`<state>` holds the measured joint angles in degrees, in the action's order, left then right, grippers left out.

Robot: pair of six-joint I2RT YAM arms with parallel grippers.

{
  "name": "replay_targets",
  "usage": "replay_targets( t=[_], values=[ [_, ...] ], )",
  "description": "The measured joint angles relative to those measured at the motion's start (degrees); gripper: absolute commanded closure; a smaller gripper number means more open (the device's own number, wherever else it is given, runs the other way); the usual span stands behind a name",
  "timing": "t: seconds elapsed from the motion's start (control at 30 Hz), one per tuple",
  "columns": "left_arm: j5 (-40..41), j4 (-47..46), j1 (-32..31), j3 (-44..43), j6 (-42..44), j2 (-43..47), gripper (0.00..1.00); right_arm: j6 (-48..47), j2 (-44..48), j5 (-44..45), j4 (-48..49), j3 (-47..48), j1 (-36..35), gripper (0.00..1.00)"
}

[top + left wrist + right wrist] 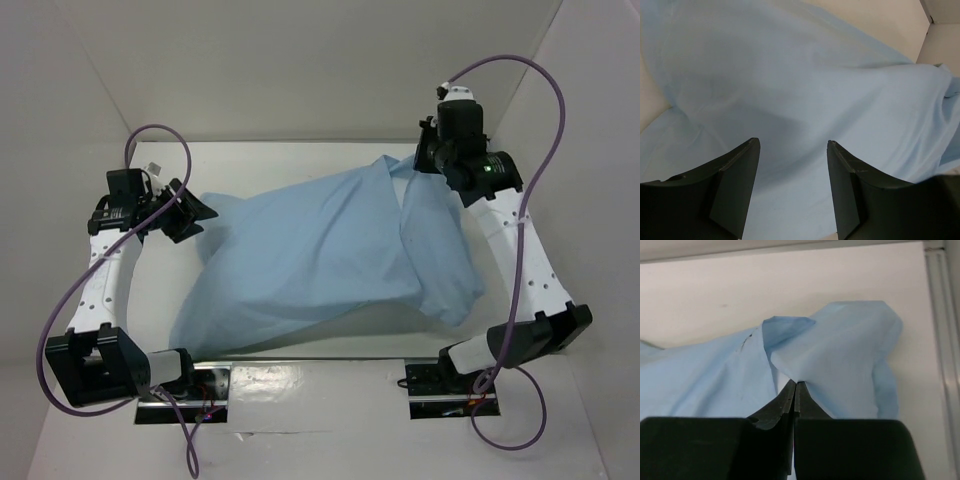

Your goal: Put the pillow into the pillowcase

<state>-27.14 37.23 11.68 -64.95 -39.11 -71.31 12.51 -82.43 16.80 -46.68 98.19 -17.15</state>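
The light blue pillowcase [320, 250] lies bulging across the table from front left to back right. The white pillow does not show as such; the cloth covers a plump shape. My left gripper [192, 215] is open at the pillowcase's left end, its fingers [740, 170] spread just over the blue cloth [805, 75], holding nothing. My right gripper [425, 160] is at the back right corner, shut on a fold of the pillowcase's edge [840, 350] and holding it up off the table. A thin white sliver shows beside its fingertips [796, 384].
White walls enclose the table at the back [300, 70], left and right. A wall corner edge [940, 315] runs close to the right of the held cloth. Purple cables [545, 150] loop off both arms. Two mounting plates [440, 385] sit at the near edge.
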Motion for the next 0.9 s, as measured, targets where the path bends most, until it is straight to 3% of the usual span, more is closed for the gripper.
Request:
replay_targets(
  t=[0.13, 0.17, 0.2, 0.23, 0.27, 0.4, 0.53, 0.67, 0.8, 0.9],
  values=[
    [0.0, 0.0, 0.0, 0.0, 0.0, 0.0, 0.32, -0.2, 1.3, -7.9, -0.3, 0.9, 1.3, 1.00],
    [0.0, 0.0, 0.0, 0.0, 0.1, -0.1, 0.32, -0.2, 0.9, -8.5, -0.4, 0.4, 1.3, 0.90],
    [0.0, 0.0, 0.0, 0.0, 0.2, -0.1, 0.32, 0.1, 0.7, -8.5, -0.5, -0.3, 1.3, 0.73],
    [-0.1, 0.0, 0.0, 0.0, 0.2, -0.1, 0.32, 0.4, 0.2, -8.3, -0.5, -1.3, 1.3, 0.49],
    [-0.1, 0.1, 0.0, 0.0, 0.3, -0.1, 0.32, 0.9, -0.7, -8.0, -1.0, -1.9, 1.3, 0.42],
    [0.0, 0.8, 0.0, 0.0, 1.5, -0.1, 0.29, 1.8, -4.6, -5.6, -3.6, -2.0, 1.3, 0.39],
    [2.1, 4.7, 0.0, 0.1, 2.9, 0.6, 0.28, 3.8, -2.4, -2.8, -3.9, -4.6, 1.6, 0.14],
    [8.7, 10.4, 0.0, 4.5, 2.8, 7.2, 0.27, 7.5, 6.8, -0.7, -4.7, -11.7, 2.6, 0.04],
    [12.1, 15.0, -0.1, 12.9, 1.7, 16.8, 0.23, 11.9, 18.2, -1.8, -5.3, -24.0, 3.1, 0.02],
    [8.5, 14.0, -0.4, 19.8, -0.1, 20.0, 0.23, 14.6, 22.6, -6.3, -4.8, -34.2, 3.1, 0.06]
  ],
)
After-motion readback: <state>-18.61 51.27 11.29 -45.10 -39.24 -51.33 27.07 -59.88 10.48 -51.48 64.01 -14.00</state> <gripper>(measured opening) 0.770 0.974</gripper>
